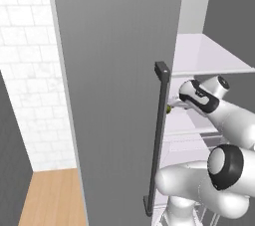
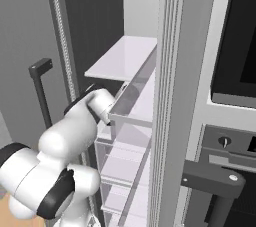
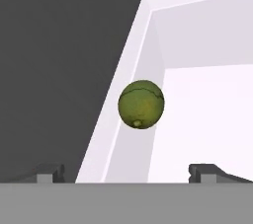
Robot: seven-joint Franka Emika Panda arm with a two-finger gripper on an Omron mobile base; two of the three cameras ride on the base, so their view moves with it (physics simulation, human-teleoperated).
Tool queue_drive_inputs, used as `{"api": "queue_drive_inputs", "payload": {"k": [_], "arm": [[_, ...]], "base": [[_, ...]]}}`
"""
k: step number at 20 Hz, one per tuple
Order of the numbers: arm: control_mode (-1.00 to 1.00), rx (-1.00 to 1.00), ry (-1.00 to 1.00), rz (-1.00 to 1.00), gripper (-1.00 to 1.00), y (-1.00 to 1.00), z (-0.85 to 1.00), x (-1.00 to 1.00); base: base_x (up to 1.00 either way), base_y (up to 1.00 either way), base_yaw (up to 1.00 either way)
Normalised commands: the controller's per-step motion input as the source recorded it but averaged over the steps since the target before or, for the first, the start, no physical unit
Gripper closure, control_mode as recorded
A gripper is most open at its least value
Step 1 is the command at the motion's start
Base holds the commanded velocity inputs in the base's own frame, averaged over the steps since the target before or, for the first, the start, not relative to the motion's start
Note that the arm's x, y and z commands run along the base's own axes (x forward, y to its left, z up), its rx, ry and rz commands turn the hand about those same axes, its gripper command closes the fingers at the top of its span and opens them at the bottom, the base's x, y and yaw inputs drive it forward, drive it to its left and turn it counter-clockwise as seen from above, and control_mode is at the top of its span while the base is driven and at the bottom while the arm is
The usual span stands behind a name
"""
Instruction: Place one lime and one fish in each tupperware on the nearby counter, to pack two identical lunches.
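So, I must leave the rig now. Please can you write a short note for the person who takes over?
Gripper: open, holding nothing, inside the open fridge.
Lime: on a white fridge shelf, straight ahead between the fingertips, near the left wall, not yet touched.
Fridge door: open.
Done: arm has reached to the lime.
Left: grasp this lime, carry it out; fish and tupperware are not seen from here, so nothing looks packed yet.

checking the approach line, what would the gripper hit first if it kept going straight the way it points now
Most likely the round green lime on the pale white fridge shelf: it sits ahead between the open gripper's fingertips, slightly right of centre. Depth is unclear.
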Motion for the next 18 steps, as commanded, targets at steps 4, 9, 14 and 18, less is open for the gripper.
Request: {"api": "queue_drive_inputs", "payload": {"k": [4,9,14,18], "arm": [[-1.0,0.02,0.0,0.0,-1.0,0.02,-0.08,0.49],[-1.0,0.06,0.01,0.0,-1.0,0.01,-0.2,0.36],[-1.0,0.05,0.0,0.0,-1.0,0.03,-0.24,0.12],[-1.0,0.03,0.02,0.0,-1.0,0.14,-0.16,0.26]], "base": [[0.0,0.0,0.0],[0.0,0.0,0.0],[0.0,0.0,0.0],[0.0,0.0,0.0]]}}
